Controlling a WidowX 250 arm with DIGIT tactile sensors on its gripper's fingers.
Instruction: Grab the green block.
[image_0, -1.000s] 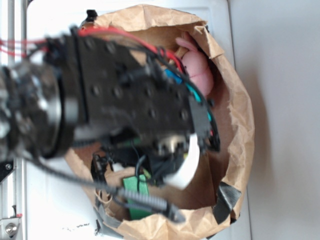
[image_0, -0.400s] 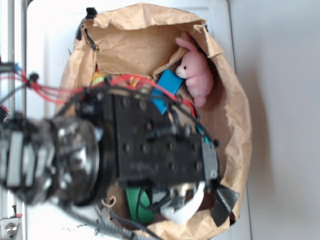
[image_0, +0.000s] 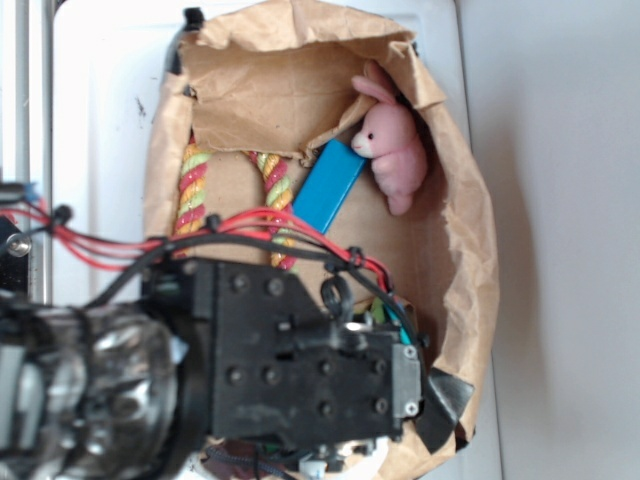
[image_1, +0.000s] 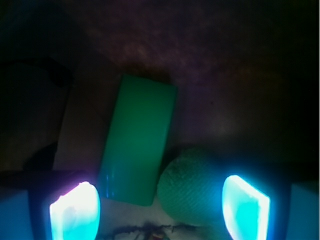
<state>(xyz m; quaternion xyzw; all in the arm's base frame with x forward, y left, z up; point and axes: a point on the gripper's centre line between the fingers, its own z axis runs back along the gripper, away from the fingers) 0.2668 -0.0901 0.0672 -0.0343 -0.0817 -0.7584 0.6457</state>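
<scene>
The arm has dropped lower over the paper bag (image_0: 470, 230), uncovering the blue block (image_0: 328, 186) and pink bunny (image_0: 393, 150). The gripper (image_1: 159, 207) hangs wide apart above the green block (image_1: 137, 138), which lies beside a green fuzzy toy (image_1: 192, 187). Nothing is grasped yet; descent and closing remain.

Flat smooth green block (image_1: 137, 140), lying slightly tilted, beside a rounded green object (image_1: 192, 187).

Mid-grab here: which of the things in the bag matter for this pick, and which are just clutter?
Belongs to the job:
- flat solid-green rectangular block
- gripper, fingers spread

Just lying about:
- blue rectangular block
- pink plush rabbit
- multicoloured twisted rope
- textured green rounded object
- brown paper bag
</scene>
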